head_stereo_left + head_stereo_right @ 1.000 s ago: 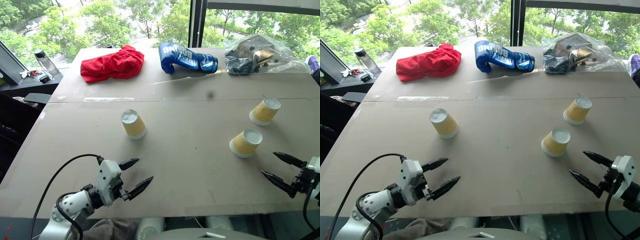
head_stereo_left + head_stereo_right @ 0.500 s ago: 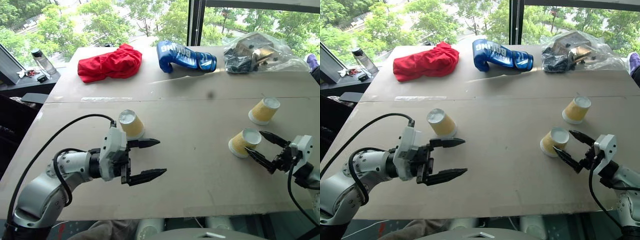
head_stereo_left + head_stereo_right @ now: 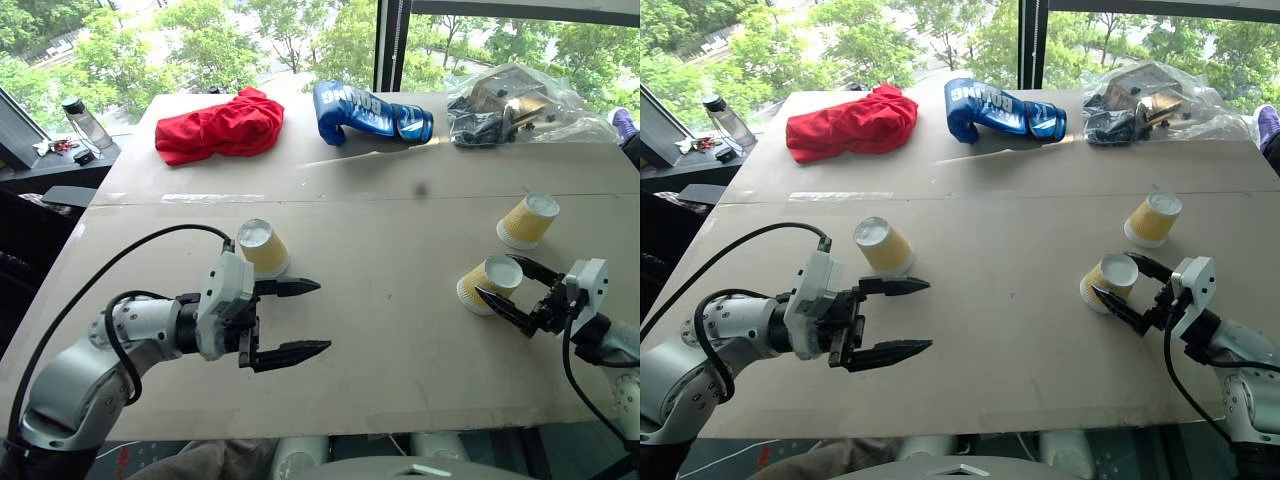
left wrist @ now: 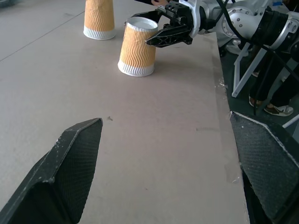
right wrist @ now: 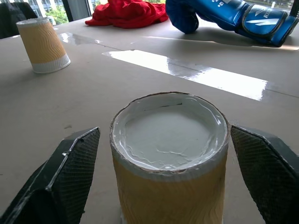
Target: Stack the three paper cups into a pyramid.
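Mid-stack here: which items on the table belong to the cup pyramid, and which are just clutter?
Job:
- near right cup, between the right claw fingers
- far right cup
- left cup

Clutter:
- red cloth
- blue boxing glove
- plastic bag

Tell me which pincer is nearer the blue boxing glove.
Left, though neither is close. The left pincer hovers mid-table beside a cup; the right pincer straddles another cup, farther from the blue boxing glove.

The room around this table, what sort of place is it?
Probably an upper-floor office or lab: big windows overlooking treetops, a cardboard-covered table, with a boxing glove and red cloth left on it.
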Tool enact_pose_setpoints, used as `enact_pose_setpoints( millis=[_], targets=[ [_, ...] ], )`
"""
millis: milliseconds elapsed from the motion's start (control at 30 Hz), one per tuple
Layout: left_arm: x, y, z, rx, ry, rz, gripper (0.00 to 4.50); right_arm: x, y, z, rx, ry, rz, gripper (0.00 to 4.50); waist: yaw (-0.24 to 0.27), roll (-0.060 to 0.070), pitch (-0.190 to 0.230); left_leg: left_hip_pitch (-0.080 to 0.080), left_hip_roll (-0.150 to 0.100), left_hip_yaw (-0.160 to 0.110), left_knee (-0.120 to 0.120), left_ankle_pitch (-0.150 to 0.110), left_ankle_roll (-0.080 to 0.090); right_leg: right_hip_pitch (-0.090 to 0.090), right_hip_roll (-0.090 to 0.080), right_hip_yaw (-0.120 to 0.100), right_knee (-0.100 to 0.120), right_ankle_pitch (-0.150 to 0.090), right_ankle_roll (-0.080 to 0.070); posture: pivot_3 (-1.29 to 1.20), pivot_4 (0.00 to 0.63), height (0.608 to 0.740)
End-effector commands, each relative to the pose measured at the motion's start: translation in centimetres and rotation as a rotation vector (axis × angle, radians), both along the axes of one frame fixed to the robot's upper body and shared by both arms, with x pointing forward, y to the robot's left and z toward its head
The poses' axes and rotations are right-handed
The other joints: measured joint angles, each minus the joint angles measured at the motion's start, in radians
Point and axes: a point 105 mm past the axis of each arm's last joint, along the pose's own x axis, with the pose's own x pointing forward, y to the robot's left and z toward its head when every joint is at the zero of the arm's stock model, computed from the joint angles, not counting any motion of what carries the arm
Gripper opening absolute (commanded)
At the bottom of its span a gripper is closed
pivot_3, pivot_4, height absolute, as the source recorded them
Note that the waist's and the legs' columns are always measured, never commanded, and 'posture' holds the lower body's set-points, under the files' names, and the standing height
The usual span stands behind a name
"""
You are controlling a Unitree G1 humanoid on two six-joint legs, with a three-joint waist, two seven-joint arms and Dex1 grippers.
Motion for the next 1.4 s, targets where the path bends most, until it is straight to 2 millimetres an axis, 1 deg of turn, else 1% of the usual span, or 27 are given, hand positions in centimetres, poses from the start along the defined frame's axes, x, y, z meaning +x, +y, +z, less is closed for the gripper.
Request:
enact_pose_setpoints(
  millis=[33, 67, 200, 333, 367, 400, 533, 567, 633, 700, 733, 833, 900, 1000, 1167, 1333, 1400],
  targets=[
    [-0.2, -0.2, 0.9, -0.011, -0.046, -0.005, 4.50, 0.1, 0.3, 0.8, -0.005, -0.031, 0.016, 2.72, 0.000, 0.000, 0.000, 0.000, 0.000, 0.000, 0.000, 0.000, 0.000, 0.000, 0.000, 0.000, 0.000, 0.000, 0.000, 0.00, 0.150, 0.740],
    [-0.2, -0.2, 0.9, -0.013, -0.045, -0.003, 4.50, 0.2, 0.3, 0.8, -0.011, -0.028, 0.010, 2.29, 0.000, 0.000, 0.000, 0.000, 0.000, 0.000, 0.000, 0.000, 0.000, 0.000, 0.000, 0.000, 0.000, 0.000, 0.000, 0.00, 0.150, 0.740],
    [-0.1, 0.0, 1.0, -0.029, -0.047, 0.020, 4.50, 0.7, 0.8, 0.7, -0.028, -0.033, 0.014, 2.29, -0.002, 0.000, 0.000, 0.000, 0.000, 0.000, 0.000, 0.000, 0.000, 0.000, 0.000, 0.000, 0.000, 0.000, 0.000, 0.00, 0.150, 0.740],
    [0.0, 0.3, 1.1, -0.059, -0.042, 0.069, 4.50, 2.0, 2.7, 1.7, -0.004, -0.052, 0.041, 2.29, -0.004, 0.000, 0.000, 0.000, 0.000, 0.000, 0.000, 0.000, 0.000, 0.000, 0.000, 0.001, 0.001, 0.000, 0.000, 0.00, 0.150, 0.740],
    [0.1, 0.5, 1.2, -0.070, -0.040, 0.089, 4.50, 2.5, 3.5, 1.8, -0.007, -0.052, 0.051, 2.29, -0.004, 0.000, 0.000, 0.001, 0.000, 0.000, 0.000, 0.000, 0.000, -0.001, 0.000, 0.000, 0.002, 0.000, 0.000, 0.00, 0.150, 0.740],
    [0.1, 0.7, 1.3, -0.081, -0.038, 0.109, 4.50, 3.0, 4.5, 1.9, -0.009, -0.053, 0.066, 2.29, -0.004, 0.000, 0.000, 0.000, 0.000, 0.000, 0.000, 0.000, 0.000, -0.001, 0.000, 0.000, 0.002, 0.000, 0.000, 0.00, 0.150, 0.740],
    [0.3, 2.2, 1.4, -0.117, -0.032, 0.215, 4.50, 5.1, 9.7, 2.3, -0.023, -0.059, 0.146, 2.29, -0.008, -0.001, 0.001, 0.000, 0.001, 0.000, 0.000, 0.000, 0.000, -0.003, 0.001, 0.001, 0.004, 0.000, 0.000, 0.00, 0.150, 0.740],
    [0.4, 3.0, 1.5, -0.133, -0.030, 0.262, 4.50, 5.9, 12.1, 2.7, -0.010, -0.076, 0.191, 2.29, -0.006, -0.002, 0.001, 0.000, 0.001, 0.000, 0.000, 0.000, 0.000, -0.003, 0.001, 0.001, 0.004, 0.000, 0.000, 0.00, 0.150, 0.740],
    [0.3, 4.1, 1.5, -0.134, -0.030, 0.321, 4.50, 7.1, 15.4, 3.4, -0.003, -0.095, 0.238, 2.29, -0.017, -0.003, 0.003, 0.000, 0.002, 0.000, 0.000, 0.000, 0.000, -0.003, 0.001, 0.001, 0.004, 0.000, 0.000, 0.00, 0.150, 0.740],
    [0.2, 4.7, 1.3, -0.121, -0.028, 0.349, 4.50, 8.2, 17.2, 3.7, -0.017, -0.104, 0.248, 2.29, -0.019, -0.004, 0.003, 0.000, 0.001, 0.000, 0.000, 0.000, -0.001, -0.005, 0.001, 0.000, 0.005, 0.000, 0.000, 0.00, 0.150, 0.740],
    [0.1, 4.9, 1.2, -0.120, -0.026, 0.360, 4.50, 8.6, 17.9, 3.7, -0.029, -0.109, 0.253, 2.29, -0.012, -0.004, 0.003, -0.001, 0.001, -0.001, 0.000, 0.000, -0.001, -0.005, 0.001, 0.000, 0.005, 0.000, 0.000, 0.00, 0.150, 0.740],
    [0.0, 5.4, 1.0, -0.118, -0.019, 0.389, 4.50, 9.8, 19.2, 3.5, -0.072, -0.105, 0.261, 2.29, -0.001, -0.006, 0.004, -0.002, 0.000, -0.001, 0.000, 0.001, -0.003, -0.005, -0.002, -0.001, 0.003, 0.000, 0.000, 0.00, 0.150, 0.740],
    [0.1, 5.6, 0.9, -0.123, -0.019, 0.411, 4.50, 10.2, 19.7, 3.2, -0.098, -0.094, 0.275, 2.29, -0.002, -0.006, 0.004, -0.003, -0.001, 0.000, 0.000, 0.002, -0.005, -0.005, -0.003, -0.001, 0.002, 0.000, 0.000, 0.00, 0.150, 0.740],
    [0.3, 5.9, 1.0, -0.140, -0.017, 0.446, 4.50, 10.1, 19.8, 3.2, -0.096, -0.067, 0.297, 2.29, -0.008, -0.006, 0.004, -0.002, 0.000, 0.000, 0.000, 0.002, -0.005, -0.005, -0.003, -0.001, 0.004, 0.000, 0.000, 0.00, 0.150, 0.740],
    [0.9, 5.9, 0.9, -0.159, -0.014, 0.475, 4.50, 9.3, 19.3, 3.1, -0.095, -0.031, 0.322, 2.29, -0.008, -0.006, 0.004, -0.002, 0.001, -0.002, -0.001, 0.001, -0.002, -0.005, -0.002, -0.002, 0.005, 0.000, 0.000, 0.00, 0.150, 0.740],
    [1.2, 6.0, 0.5, -0.159, -0.008, 0.481, 4.50, 8.8, 19.1, 3.8, -0.049, -0.036, 0.319, 4.47, -0.011, -0.006, 0.004, -0.002, 0.000, -0.001, -0.001, 0.001, -0.002, -0.005, -0.008, -0.002, 0.004, 0.000, 0.000, 0.00, 0.150, 0.740],
    [1.3, 5.9, 0.6, -0.156, -0.013, 0.470, 4.50, 8.8, 18.7, 4.3, -0.026, -0.039, 0.302, 4.47, -0.011, -0.006, 0.004, -0.002, 0.000, -0.001, -0.001, 0.001, -0.002, -0.005, -0.008, -0.002, 0.004, 0.000, 0.000, 0.00, 0.150, 0.740]
  ],
)
